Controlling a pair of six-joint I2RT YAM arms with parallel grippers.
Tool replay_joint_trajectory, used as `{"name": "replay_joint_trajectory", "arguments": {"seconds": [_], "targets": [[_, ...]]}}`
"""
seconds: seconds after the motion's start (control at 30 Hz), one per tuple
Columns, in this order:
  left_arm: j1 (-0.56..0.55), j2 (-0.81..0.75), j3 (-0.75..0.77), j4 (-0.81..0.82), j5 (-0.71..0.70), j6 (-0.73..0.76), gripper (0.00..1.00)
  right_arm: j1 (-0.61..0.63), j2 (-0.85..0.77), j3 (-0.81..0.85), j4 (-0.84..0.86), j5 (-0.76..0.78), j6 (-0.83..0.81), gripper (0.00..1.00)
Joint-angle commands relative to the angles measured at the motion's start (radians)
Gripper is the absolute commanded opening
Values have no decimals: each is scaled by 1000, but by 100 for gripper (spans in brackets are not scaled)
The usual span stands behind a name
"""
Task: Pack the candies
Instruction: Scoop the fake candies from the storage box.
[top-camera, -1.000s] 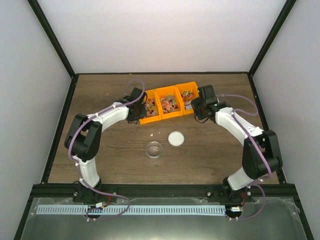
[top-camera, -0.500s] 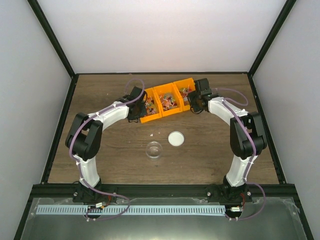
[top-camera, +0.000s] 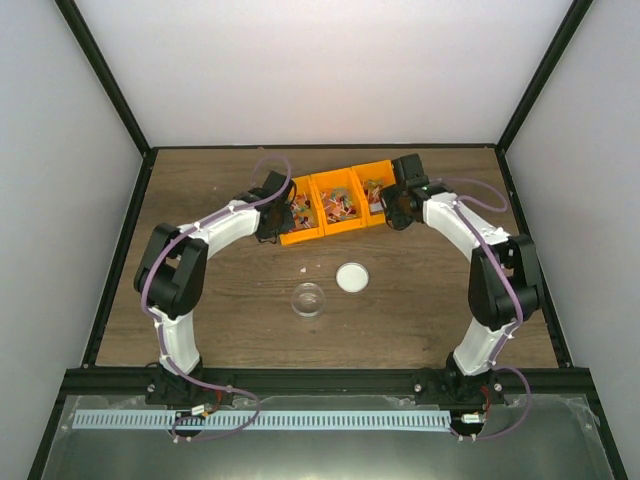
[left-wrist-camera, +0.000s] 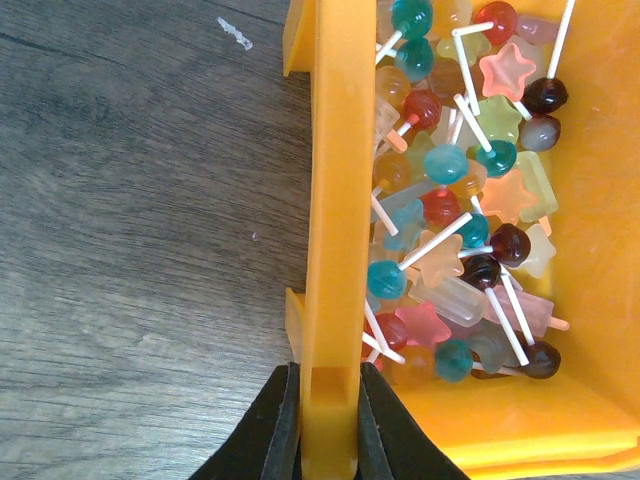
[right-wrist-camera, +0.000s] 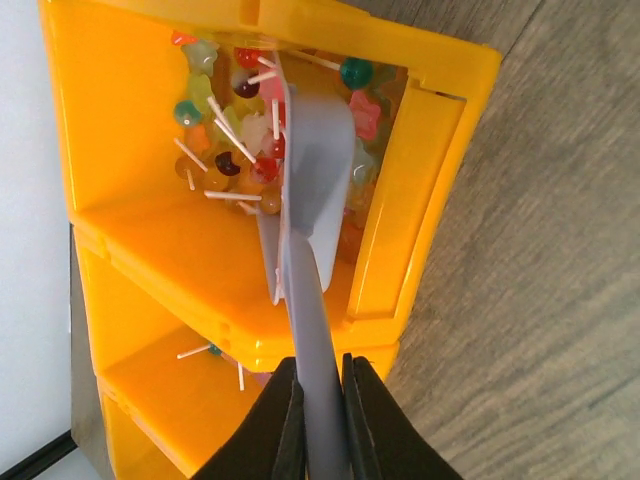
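Observation:
The orange three-part bin (top-camera: 335, 203) stands at the back of the table and holds the candies (top-camera: 338, 204), small lollipops and sweets in mixed colours. My left gripper (top-camera: 278, 217) is shut on the bin's left wall; the left wrist view shows its jaws (left-wrist-camera: 326, 378) clamped on the wall (left-wrist-camera: 340, 150) beside the candies (left-wrist-camera: 460, 190). My right gripper (top-camera: 394, 204) is shut on the handle of the grey scoop (right-wrist-camera: 315, 200). In the right wrist view the gripper (right-wrist-camera: 320, 365) holds the scoop blade inside the right compartment (right-wrist-camera: 420, 180), among candies (right-wrist-camera: 230, 150).
A small clear cup (top-camera: 308, 298) stands on the table in front of the bin, with a white round lid (top-camera: 352, 277) to its right. One loose candy (top-camera: 304, 269) lies on the wood between bin and cup. Black frame posts border the table.
My right gripper moved left and back with the scoop, into the bin's right compartment. The bin turned slightly. My left gripper kept its hold on the left wall.

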Motion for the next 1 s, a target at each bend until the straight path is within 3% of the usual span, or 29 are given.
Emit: {"name": "replay_joint_trajectory", "arguments": {"seconds": [0.0,0.27,0.6,0.8,0.97], "targets": [[-5,75,-20,-12,78,-46,4,41,-32,59,-313,-1,28,1],[-6,73,-26,-9,78,-47,4,41,-70,28,-339,11,85,1],[-5,81,-20,-10,87,-40,4,9,205,238,-471,-43,52,1],[-5,96,-13,9,135,22,4,-37,276,162,-254,-140,9,1],[-4,98,-10,11,160,43,4,-61,238,-3,87,-203,-76,1]]}}
